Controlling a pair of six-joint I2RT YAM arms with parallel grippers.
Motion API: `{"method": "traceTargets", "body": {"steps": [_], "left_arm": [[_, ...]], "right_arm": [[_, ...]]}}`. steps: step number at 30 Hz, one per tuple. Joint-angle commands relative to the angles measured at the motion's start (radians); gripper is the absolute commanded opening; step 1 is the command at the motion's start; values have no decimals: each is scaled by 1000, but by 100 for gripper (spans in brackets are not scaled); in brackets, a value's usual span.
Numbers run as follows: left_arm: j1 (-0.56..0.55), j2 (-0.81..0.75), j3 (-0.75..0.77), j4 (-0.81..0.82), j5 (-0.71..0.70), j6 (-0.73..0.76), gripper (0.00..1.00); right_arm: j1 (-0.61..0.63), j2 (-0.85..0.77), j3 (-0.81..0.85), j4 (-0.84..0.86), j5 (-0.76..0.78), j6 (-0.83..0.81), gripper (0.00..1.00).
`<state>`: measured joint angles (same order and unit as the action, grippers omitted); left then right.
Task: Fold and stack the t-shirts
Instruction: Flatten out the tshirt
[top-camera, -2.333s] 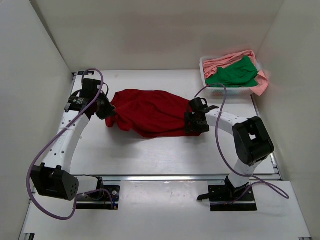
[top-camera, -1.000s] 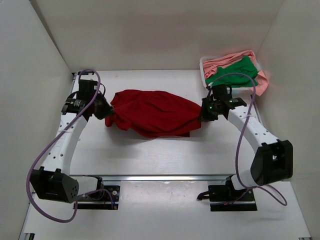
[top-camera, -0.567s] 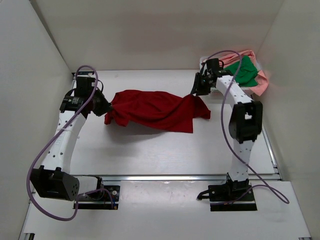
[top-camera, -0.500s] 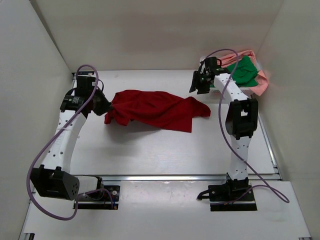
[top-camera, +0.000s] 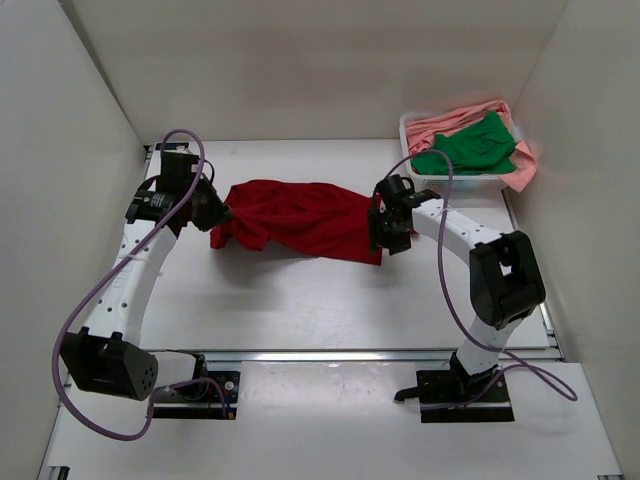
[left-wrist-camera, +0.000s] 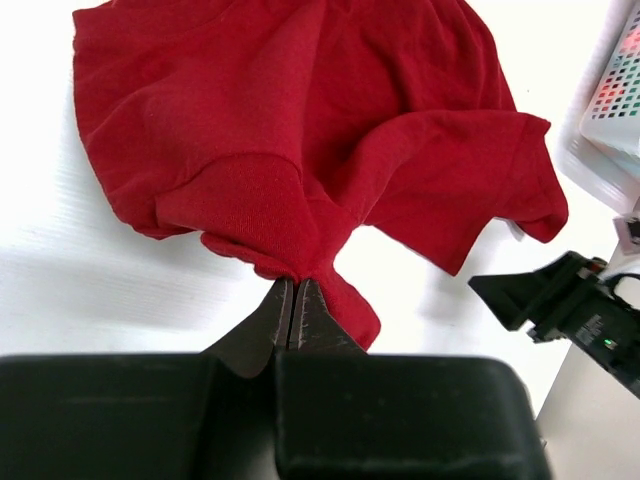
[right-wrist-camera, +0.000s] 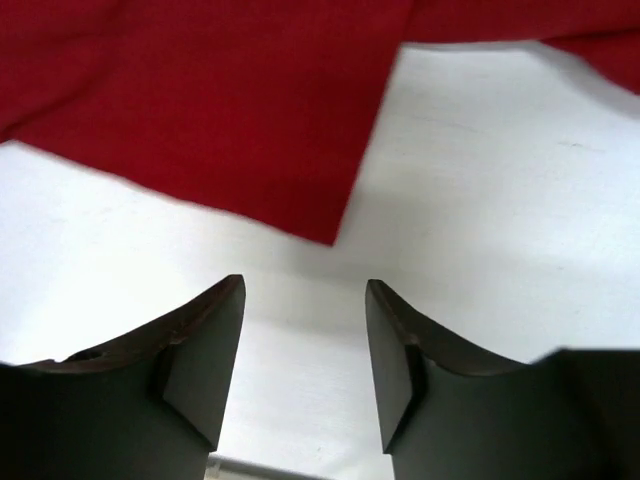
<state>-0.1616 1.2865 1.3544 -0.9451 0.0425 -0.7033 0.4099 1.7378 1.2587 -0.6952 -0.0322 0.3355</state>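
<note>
The dark red t-shirt (top-camera: 300, 217) lies crumpled across the middle of the table. My left gripper (top-camera: 215, 215) is shut on its left edge; in the left wrist view the jaws (left-wrist-camera: 292, 283) pinch a fold of red cloth (left-wrist-camera: 300, 150). My right gripper (top-camera: 385, 240) is open and empty just off the shirt's right corner; in the right wrist view its fingers (right-wrist-camera: 305, 290) hover over bare table below the red corner (right-wrist-camera: 335, 235). The green t-shirt (top-camera: 470, 145) and the salmon pink t-shirt (top-camera: 520, 170) lie in the basket.
The white slatted basket (top-camera: 420, 180) stands at the back right corner. White walls enclose the table on the left, back and right. The basket's edge shows at the right of the left wrist view (left-wrist-camera: 610, 110).
My right gripper let go of the shirt's right end, swung up toward the basket, then came back down to the shirt's right corner, open. The shirt's right side dropped flat. The left gripper kept its hold.
</note>
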Motion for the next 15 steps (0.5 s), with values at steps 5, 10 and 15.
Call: {"method": "traceTargets", "body": {"steps": [5, 10, 15], "left_arm": [[-21, -19, -14, 28, 14, 4, 0], [-15, -33, -23, 29, 22, 7, 0], [-6, -42, -37, 29, 25, -1, 0]], "right_arm": [[-20, 112, 59, 94, 78, 7, 61], [30, 189, 105, 69, 78, -1, 65], [85, 204, 45, 60, 64, 11, 62]]}}
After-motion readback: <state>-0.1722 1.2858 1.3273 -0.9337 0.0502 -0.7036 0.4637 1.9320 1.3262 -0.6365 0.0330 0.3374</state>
